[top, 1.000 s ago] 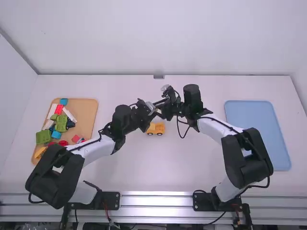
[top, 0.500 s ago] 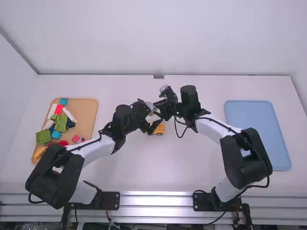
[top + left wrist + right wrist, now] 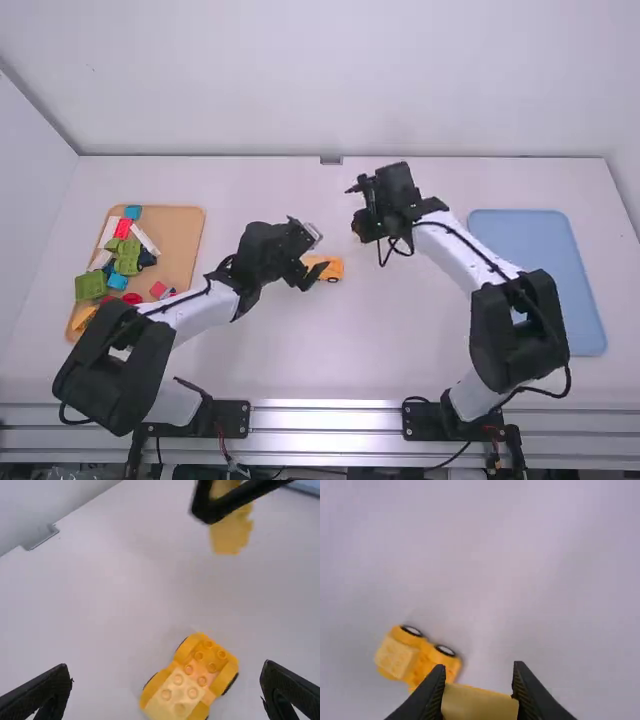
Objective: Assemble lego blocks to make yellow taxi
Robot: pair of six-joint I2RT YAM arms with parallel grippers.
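Observation:
In the high view my left gripper [image 3: 313, 272] stands open over the left end of a yellow car base [image 3: 330, 268] mid-table. The left wrist view has the studded car base [image 3: 201, 669] on the table, beyond and below the spread fingers of my left gripper [image 3: 166, 666]. My right gripper [image 3: 360, 228] is up and to the right of the car, shut on a yellow block [image 3: 355, 238]. Between the fingertips of my right gripper [image 3: 479, 674] the block [image 3: 479, 703] shows its plain side, apart from the wheeled car base [image 3: 429, 656].
On the left, a tan tray [image 3: 180, 232] holds several red, green, blue, white and yellow pieces. A light blue tray [image 3: 540, 280] lies at the right. Both forearms reach in low from the near edge.
The two grippers met above the car before; my right one has drawn back to the right with the yellow block. My left gripper's fingers now stand apart near the same spot.

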